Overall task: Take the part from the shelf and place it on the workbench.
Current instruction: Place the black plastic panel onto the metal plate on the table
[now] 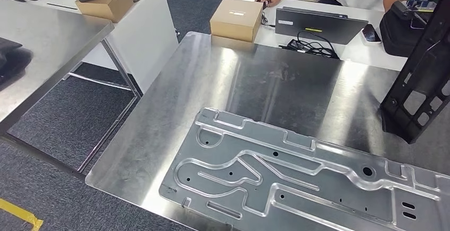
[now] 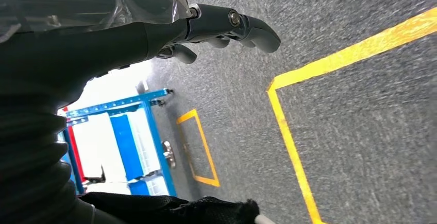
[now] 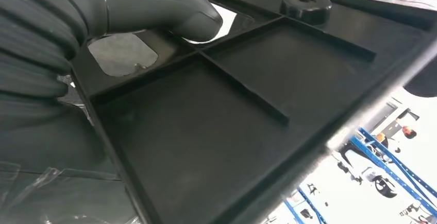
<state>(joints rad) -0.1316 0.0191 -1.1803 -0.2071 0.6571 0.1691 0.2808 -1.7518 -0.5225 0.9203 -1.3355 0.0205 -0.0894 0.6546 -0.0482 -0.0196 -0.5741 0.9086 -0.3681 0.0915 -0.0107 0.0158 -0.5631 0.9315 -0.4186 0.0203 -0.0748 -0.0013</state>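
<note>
Hanging over grey carpet marked with yellow tape (image 2: 288, 131), the left hand (image 2: 227, 26) holds nothing, its fingers curled loosely together. A steel workbench (image 1: 265, 82) carries a flat silver plate (image 1: 297, 183) near its front edge, with a cardboard box (image 1: 236, 18) and a laptop (image 1: 313, 25) beyond. At the right, the black part (image 1: 419, 82) stands tilted above the bench, the right hand (image 3: 103, 13) clamped on it, thumb pressed across its ribbed face.

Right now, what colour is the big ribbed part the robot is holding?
Black all over. The part shows best in the right wrist view, gripped by the right hand.
</note>
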